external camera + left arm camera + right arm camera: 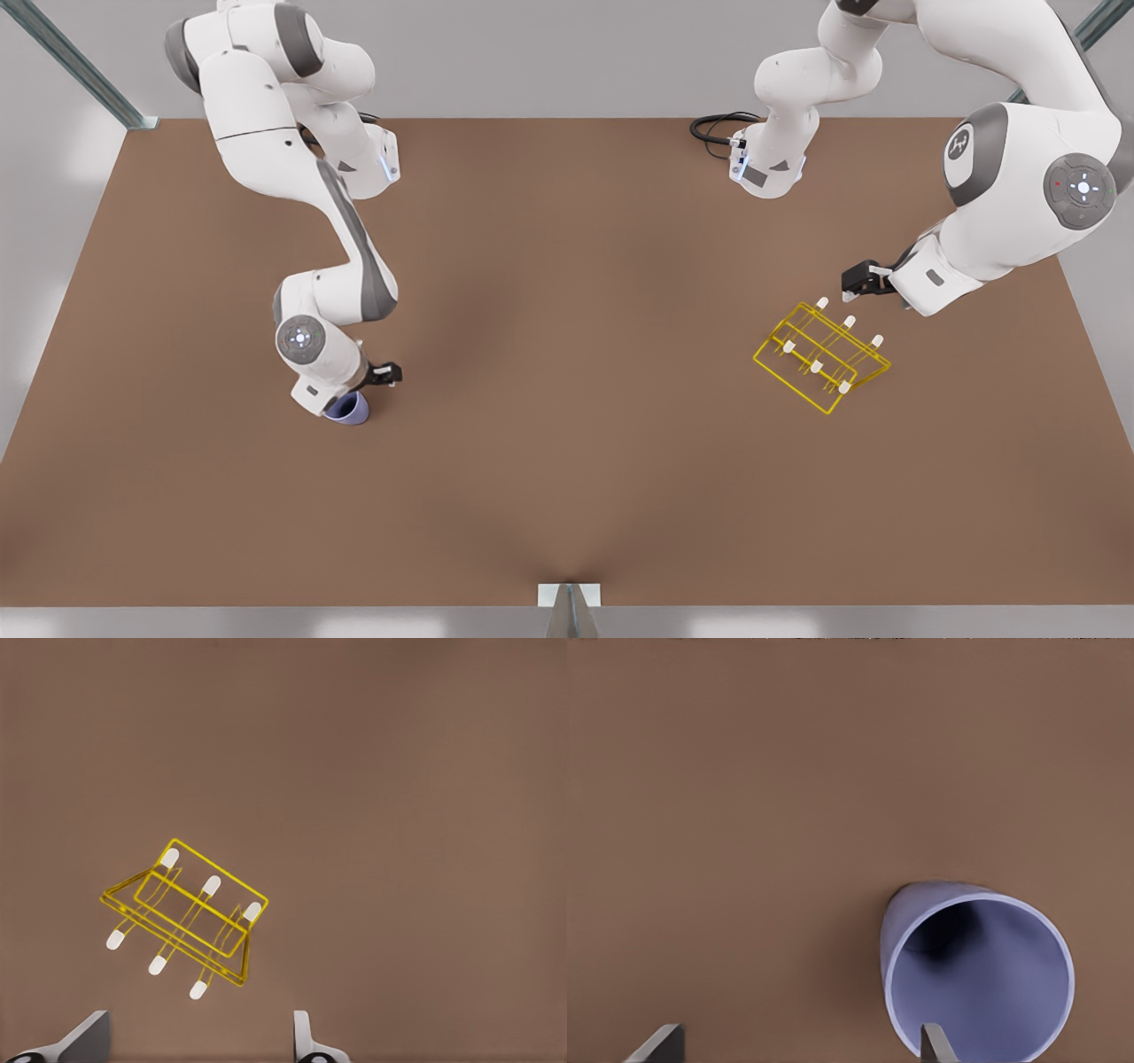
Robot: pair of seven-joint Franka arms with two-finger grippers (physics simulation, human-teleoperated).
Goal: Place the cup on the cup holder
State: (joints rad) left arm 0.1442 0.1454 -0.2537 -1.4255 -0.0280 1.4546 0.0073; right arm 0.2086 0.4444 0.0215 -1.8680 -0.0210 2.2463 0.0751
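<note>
The lavender-blue cup (pixel 976 979) stands on the brown table with its mouth facing up; in the front view the cup (pixel 348 409) peeks out under the hand (pixel 319 377) of the arm on the front view's left. My right gripper (pixel 799 1043) hovers over it, open, with one fingertip (pixel 934 1042) over the cup's rim and the other off to the side above bare table. The yellow wire cup holder (pixel 821 357) with white-tipped pegs sits at the front view's right. My left gripper (pixel 197 1041) hangs open above the table beside the cup holder (pixel 184 914), holding nothing.
The left arm's hand (pixel 921 276) is just behind the cup holder in the front view. Both arm bases stand at the table's far edge, with a black cable (pixel 719 128) near one. Bare brown table (pixel 567 372) separates cup and holder.
</note>
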